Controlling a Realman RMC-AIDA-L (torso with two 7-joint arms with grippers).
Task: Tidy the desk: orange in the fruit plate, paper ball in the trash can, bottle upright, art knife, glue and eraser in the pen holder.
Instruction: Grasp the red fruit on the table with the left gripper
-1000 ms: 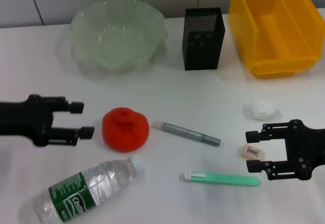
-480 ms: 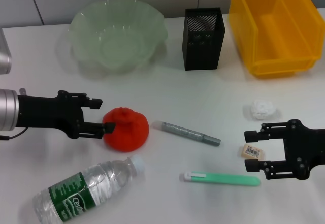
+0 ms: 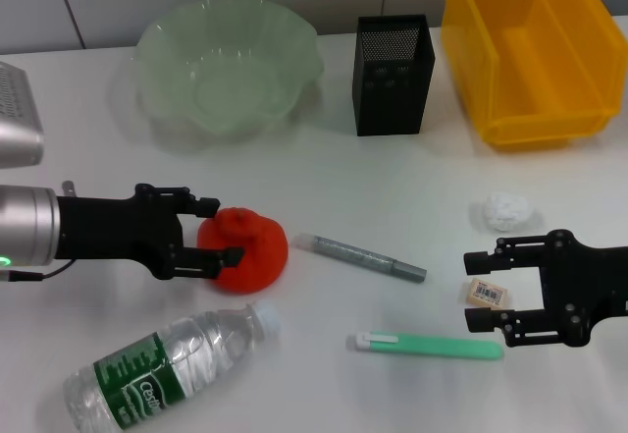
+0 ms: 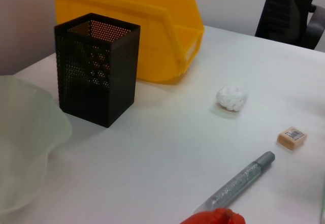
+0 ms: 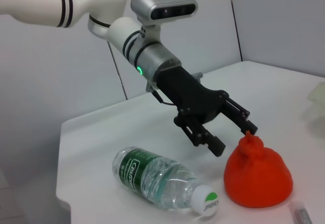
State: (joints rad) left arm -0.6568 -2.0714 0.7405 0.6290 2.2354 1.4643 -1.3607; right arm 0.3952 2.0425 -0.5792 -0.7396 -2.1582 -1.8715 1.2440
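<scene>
Nearing orange point(image 3: 250, 248), left tool point(image 3: 224, 231) open (not gripping), right tool point(image 3: 477, 293) open high above eraser point(image 3: 485, 293)

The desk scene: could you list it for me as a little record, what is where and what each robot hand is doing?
left gripper: open, fingers just short of the orange
right gripper: open, high above the eraser
bottle: lying on its side
paper ball: on the desk, outside the trash can
fruit plate: nothing in it
pen holder: upright beside the trash can
</scene>
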